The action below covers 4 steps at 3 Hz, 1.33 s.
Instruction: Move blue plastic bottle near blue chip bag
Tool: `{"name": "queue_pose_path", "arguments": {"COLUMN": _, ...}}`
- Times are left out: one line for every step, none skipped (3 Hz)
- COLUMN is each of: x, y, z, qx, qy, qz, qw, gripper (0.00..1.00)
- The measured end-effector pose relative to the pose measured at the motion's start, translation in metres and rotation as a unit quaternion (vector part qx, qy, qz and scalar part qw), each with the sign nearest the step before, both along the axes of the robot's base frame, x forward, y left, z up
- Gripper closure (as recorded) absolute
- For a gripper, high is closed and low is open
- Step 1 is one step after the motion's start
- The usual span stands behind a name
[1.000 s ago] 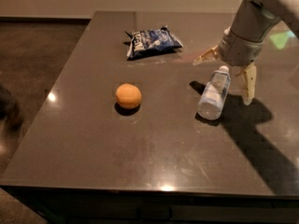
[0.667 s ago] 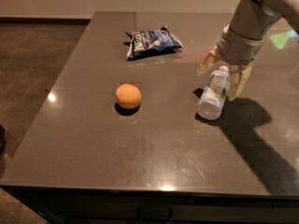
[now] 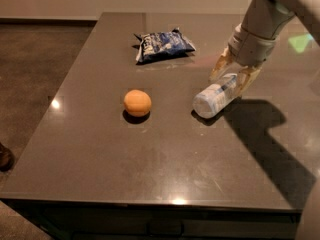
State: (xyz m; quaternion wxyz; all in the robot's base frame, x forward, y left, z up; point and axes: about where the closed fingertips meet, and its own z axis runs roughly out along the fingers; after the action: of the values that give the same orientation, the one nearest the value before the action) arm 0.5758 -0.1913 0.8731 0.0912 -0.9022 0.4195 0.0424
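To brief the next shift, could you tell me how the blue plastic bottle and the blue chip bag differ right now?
The blue plastic bottle is clear and rounded, lying on its side; the blue chip bag is dark, flat and crinkled. The bottle lies nearer the camera, the bag farther back. The tool is at the bottle's far end, away from the bag. Both rest on the table.

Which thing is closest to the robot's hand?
The blue plastic bottle, lying on its side right at the gripper; the orange ball and blue chip bag sit farther off.
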Motion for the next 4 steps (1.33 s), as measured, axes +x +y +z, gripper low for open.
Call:
{"name": "queue_pose_path", "arguments": {"x": 0.012, "y": 0.004, "z": -0.001, "qx": 0.006, "qy": -0.020, "qz": -0.004, "qw": 0.9998, "gripper": 1.00}}
{"name": "queue_pose_path", "arguments": {"x": 0.012, "y": 0.004, "z": 0.001, "qx": 0.006, "qy": -0.020, "qz": -0.004, "qw": 0.9998, "gripper": 1.00}}
{"name": "queue_pose_path", "arguments": {"x": 0.014, "y": 0.002, "z": 0.004, "qx": 0.006, "qy": -0.023, "qz": -0.005, "qw": 0.9997, "gripper": 1.00}}
{"name": "queue_pose_path", "arguments": {"x": 0.038, "y": -0.017, "z": 0.021, "qx": 0.002, "qy": -0.054, "qz": -0.016, "qw": 0.9984, "gripper": 1.00}}
